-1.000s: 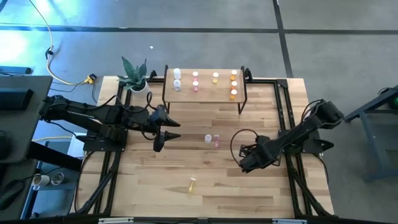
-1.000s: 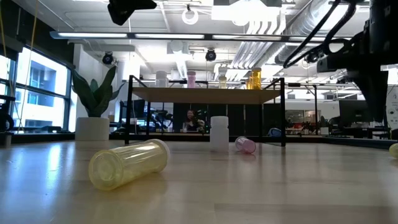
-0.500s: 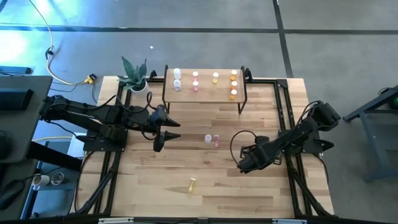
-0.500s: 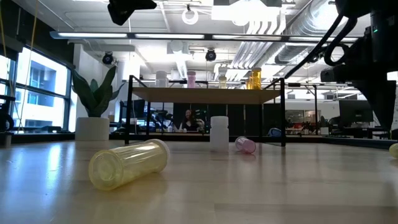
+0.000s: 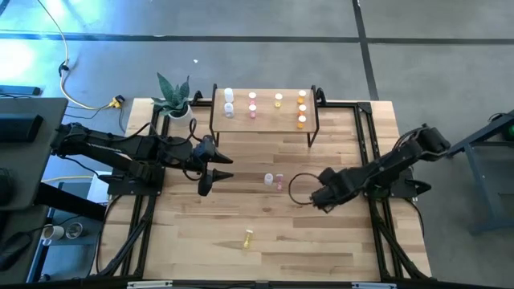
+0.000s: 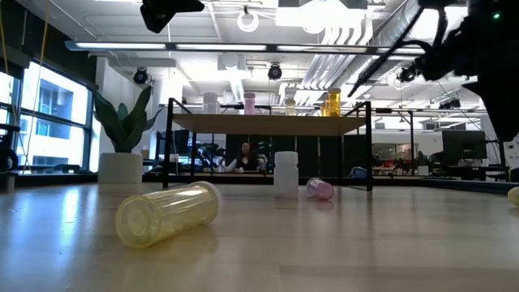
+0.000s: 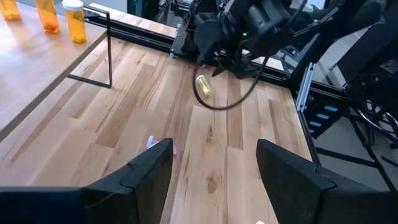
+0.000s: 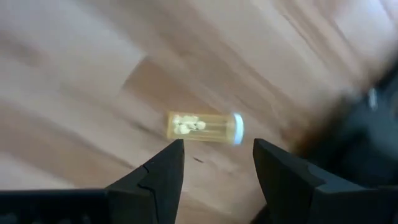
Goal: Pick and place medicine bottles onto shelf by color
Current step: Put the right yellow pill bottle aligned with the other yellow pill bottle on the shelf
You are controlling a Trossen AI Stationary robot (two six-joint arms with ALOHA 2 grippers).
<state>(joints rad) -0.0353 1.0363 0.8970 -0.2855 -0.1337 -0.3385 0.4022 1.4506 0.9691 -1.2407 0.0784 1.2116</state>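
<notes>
Right gripper (image 8: 214, 163), jaws open, hangs over a toppled amber-yellow plastic pill bottle (image 8: 205, 127) on the bench — light, slick, roll-prone, best pinched across its barrel; left jaws wait open.

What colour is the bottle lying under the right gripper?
Yellow, with a white cap; the bottle shows best in the right wrist view, lying on its side.

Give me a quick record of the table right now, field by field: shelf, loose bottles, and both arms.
shelf: shelf carries upright bottles in white, pink, yellow and orange
loose bottles: yellow bottle lying near the front; white bottle upright, pink bottle beside it
right gripper: right gripper open, above a lying yellow pill bottle
left gripper: left gripper open, holding nothing
</notes>
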